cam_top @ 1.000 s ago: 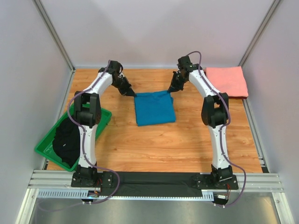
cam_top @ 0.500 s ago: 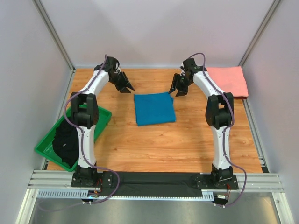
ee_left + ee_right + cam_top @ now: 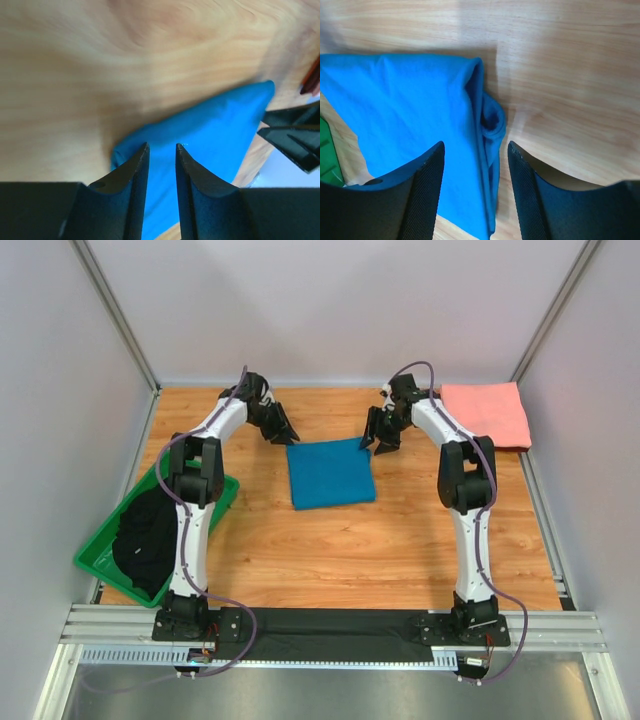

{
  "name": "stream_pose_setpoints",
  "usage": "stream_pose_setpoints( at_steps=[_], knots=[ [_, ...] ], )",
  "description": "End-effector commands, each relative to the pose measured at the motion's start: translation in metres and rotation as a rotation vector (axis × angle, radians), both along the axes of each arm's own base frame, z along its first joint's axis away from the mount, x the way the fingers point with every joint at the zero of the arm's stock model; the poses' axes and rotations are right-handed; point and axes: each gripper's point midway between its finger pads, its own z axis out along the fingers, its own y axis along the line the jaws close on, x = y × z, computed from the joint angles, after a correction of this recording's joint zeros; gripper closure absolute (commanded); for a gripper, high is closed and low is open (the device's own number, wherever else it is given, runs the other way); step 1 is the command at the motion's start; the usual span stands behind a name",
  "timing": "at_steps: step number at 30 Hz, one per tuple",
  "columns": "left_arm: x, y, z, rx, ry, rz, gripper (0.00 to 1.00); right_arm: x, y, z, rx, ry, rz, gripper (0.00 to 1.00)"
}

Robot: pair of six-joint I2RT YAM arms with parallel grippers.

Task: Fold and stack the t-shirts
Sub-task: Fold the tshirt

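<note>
A teal-blue t-shirt (image 3: 331, 473) lies folded into a flat rectangle at the middle of the table. My left gripper (image 3: 284, 434) hovers open just above its far left corner, with nothing between the fingers. My right gripper (image 3: 373, 443) stands open over the far right corner. In the left wrist view the left gripper (image 3: 161, 148) has the blue cloth (image 3: 210, 130) beneath it. The right gripper (image 3: 475, 147) straddles the shirt's (image 3: 405, 110) rolled right edge without touching it. A salmon-pink t-shirt (image 3: 487, 413) rests folded at the back right corner.
A green tray (image 3: 92, 562) holding a dark garment (image 3: 140, 535) sits at the left edge, beside the left arm. Grey walls enclose the wooden table (image 3: 400, 540) on three sides. The tray's corner (image 3: 327, 150) shows in the right wrist view.
Both grippers were shut at the blue shirt's far corners; they let go, opened and drew back. Now they have come close to those corners again.
</note>
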Motion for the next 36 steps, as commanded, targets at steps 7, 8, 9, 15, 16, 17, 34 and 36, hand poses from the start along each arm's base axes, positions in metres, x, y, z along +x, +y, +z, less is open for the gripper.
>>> stream_pose_setpoints(
  at_steps=[7,8,9,15,16,17,34,36],
  knots=[
    [0.034,0.023,-0.012,-0.021,-0.041,0.037,0.65,0.011,0.015,-0.023,0.106,-0.059,0.044,0.57],
    [0.037,0.022,-0.012,-0.025,-0.049,0.036,0.66,0.011,0.016,-0.025,0.113,-0.059,0.039,0.60],
    [0.038,0.021,-0.012,-0.033,-0.047,0.034,0.66,0.011,0.016,-0.026,0.117,-0.057,0.038,0.61],
    [0.039,0.027,0.015,-0.005,-0.084,0.037,0.65,0.011,0.021,-0.027,0.145,-0.051,0.046,0.73],
    [0.038,0.031,0.030,0.020,-0.114,0.036,0.65,0.010,0.021,-0.025,0.149,-0.049,0.045,0.73],
    [0.036,0.037,0.035,0.061,-0.122,0.048,0.65,0.010,0.021,-0.026,0.151,-0.042,0.042,0.71],
    [-0.128,-0.024,0.063,0.119,-0.060,-0.142,0.66,-0.078,-0.001,-0.001,0.121,0.068,0.058,0.43],
    [-0.138,-0.036,0.056,0.096,-0.069,-0.179,0.66,-0.091,-0.003,-0.009,0.114,0.091,0.061,0.45]
  ],
)
